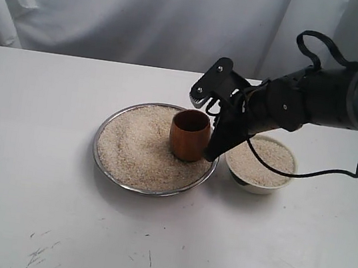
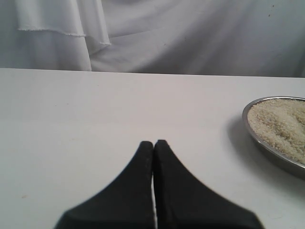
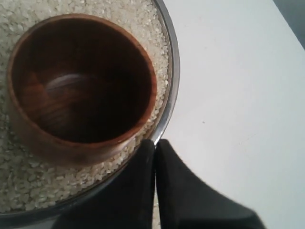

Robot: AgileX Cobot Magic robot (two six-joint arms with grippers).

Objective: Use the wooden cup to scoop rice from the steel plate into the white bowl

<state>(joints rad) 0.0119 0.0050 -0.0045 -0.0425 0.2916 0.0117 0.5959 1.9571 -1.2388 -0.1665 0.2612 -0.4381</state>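
Pincers pressed together, right pincer at steel plate rim beside wooden cup, left pincer over table

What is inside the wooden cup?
Nothing: the right wrist view looks down into the wooden cup and shows only bare dark wood, no grains. It stands upright on the rice in the steel plate; what lies beneath its base is hidden.
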